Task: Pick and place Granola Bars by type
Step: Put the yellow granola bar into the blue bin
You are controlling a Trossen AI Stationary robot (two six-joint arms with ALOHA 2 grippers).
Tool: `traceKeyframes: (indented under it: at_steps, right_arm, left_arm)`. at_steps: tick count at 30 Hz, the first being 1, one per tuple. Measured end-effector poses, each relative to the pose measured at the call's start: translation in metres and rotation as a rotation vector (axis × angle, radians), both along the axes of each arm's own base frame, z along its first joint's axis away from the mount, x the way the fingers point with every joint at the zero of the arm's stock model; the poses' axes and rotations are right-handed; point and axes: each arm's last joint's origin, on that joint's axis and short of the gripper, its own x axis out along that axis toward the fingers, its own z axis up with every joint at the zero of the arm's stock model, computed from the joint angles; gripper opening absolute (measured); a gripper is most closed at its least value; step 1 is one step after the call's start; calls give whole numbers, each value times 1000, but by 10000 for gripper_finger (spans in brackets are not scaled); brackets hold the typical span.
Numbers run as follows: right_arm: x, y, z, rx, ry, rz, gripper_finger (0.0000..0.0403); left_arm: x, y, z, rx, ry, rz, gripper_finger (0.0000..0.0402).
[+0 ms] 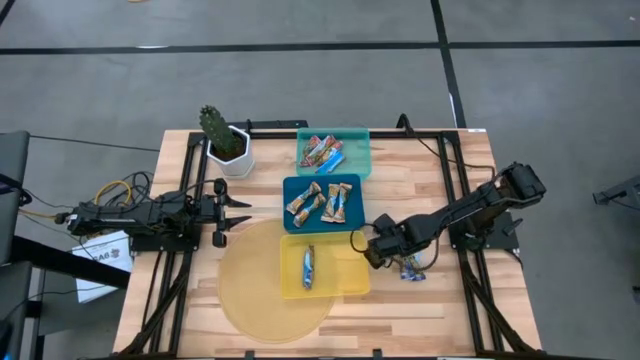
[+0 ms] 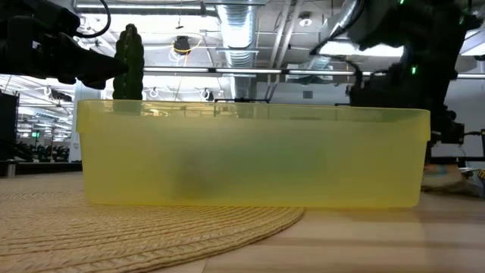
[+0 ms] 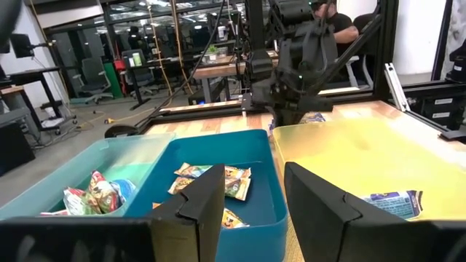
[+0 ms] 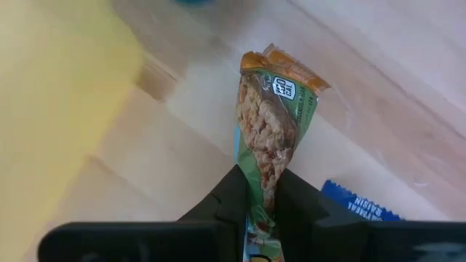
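Note:
My right gripper (image 1: 372, 250) hovers over the table just right of the yellow tray (image 1: 350, 285), shut on a green-and-orange granola bar (image 4: 268, 124). A blue-white bar (image 4: 357, 205) lies flat on the wood beside it (image 1: 412, 268). The yellow tray holds one blue-white bar (image 1: 309, 266). Tan-brown bars (image 1: 322, 202) fill the blue tray, and red-multicolour bars (image 1: 322, 152) lie in the teal tray. My left gripper (image 1: 236, 214) waits open at the table's left, its fingers (image 3: 196, 207) pointing toward the trays. My right gripper pinches the green-and-orange bar at one end (image 4: 262, 175) between its two fingers (image 4: 233, 200). The fingers lie along the bar, which sticks out past the fingertips. Its other end (image 4: 287, 73) points away from the gripper, above the wooden table.
The three trays stand in a row from the far edge toward the near edge: teal (image 1: 360, 135), blue (image 1: 290, 185), yellow. A round woven mat (image 1: 250, 290) lies under the yellow tray's left part. A potted cactus (image 1: 226, 142) stands far left. Bare wood shows right of the trays.

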Motion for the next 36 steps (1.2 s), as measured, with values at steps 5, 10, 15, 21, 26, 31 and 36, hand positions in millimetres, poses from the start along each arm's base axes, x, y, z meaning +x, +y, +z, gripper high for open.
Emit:
traceKeyframes:
  at_steps: [5, 10, 15, 21, 26, 31, 36]
  right_arm:
    - [-3, -2, 17, -27, -80, -18, 42]
    - [-8, -6, 35, -70, -168, -37, 39]
    - [-13, -14, 57, -142, -290, -80, 38]
    - [-16, -28, 84, -240, -460, -109, 38]
    - [-17, -39, 106, -326, -596, -120, 38]
    - [-15, -47, 110, -360, -621, -140, 38]
    - [-7, -51, 106, -359, -626, -164, 38]
  left_arm:
    - [0, 0, 0, 3, 0, 0, 137]
    - [0, 0, 0, 3, 0, 0, 137]
    - [0, 0, 0, 0, 0, 0, 137]
    - [0, 0, 0, -2, 0, 0, 137]
    - [0, 0, 0, 2, 0, 0, 137]
    - [0, 0, 0, 3, 0, 0, 137]
    - [0, 0, 0, 3, 0, 0, 137]
